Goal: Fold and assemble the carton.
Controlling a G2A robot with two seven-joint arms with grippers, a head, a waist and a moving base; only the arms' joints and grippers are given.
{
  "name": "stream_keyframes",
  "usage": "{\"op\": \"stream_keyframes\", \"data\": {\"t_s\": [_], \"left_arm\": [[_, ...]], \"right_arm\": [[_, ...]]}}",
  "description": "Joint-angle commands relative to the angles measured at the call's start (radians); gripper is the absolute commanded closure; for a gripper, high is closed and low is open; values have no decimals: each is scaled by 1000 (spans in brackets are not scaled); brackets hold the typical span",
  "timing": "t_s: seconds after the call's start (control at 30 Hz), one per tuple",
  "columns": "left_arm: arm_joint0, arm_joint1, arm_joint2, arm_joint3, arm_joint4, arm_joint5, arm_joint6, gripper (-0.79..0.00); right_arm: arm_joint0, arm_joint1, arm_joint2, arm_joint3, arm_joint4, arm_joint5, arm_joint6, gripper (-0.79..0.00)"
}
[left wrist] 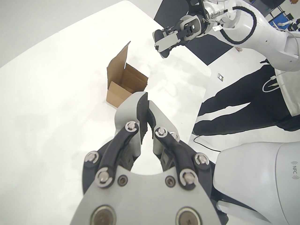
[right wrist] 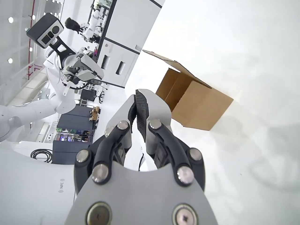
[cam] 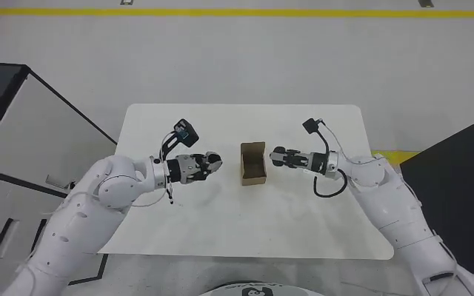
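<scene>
A small brown carton [cam: 252,163] stands upright at the middle of the white table [cam: 244,229], its top open and one flap raised at the far side. In the left wrist view the carton [left wrist: 121,87] shows its open inside and the tall flap. My left gripper [cam: 215,161] is shut and empty, a short way to the carton's left. My right gripper [cam: 275,157] is also shut and empty, close to the carton's right side without touching it. The right wrist view has the carton [right wrist: 196,104] just beyond my shut right gripper [right wrist: 138,94].
The table's rounded edges lie well away from the carton on all sides. A dark panel [cam: 15,81] stands off the table at the far left, another dark surface [cam: 444,170] at the right. A yellow floor line [cam: 237,12] runs beyond the table.
</scene>
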Motion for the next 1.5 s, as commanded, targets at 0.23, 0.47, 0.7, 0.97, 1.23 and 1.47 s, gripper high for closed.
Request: {"op": "stream_keyframes", "data": {"t_s": [0.23,0.47,0.7,0.97,1.23,1.47], "left_arm": [[-90,-50,139,212,-406,147,-72,0],[-162,-78,202,318,-506,216,-108,0],[-153,-81,200,327,-535,226,-82,0],[-220,-134,276,506,-864,339,-159,0],[-234,-140,283,517,-847,331,-145,0],[-252,-172,338,540,-871,391,-106,0]], "right_arm": [[7,-16,-39,80,1,66,-72,0],[33,-23,-54,145,73,92,-4,0],[33,-23,-54,145,73,92,-4,0],[35,-36,-82,154,85,127,-36,0],[36,-38,-84,159,88,123,-42,0],[21,-43,-90,145,61,150,-98,0]]}}
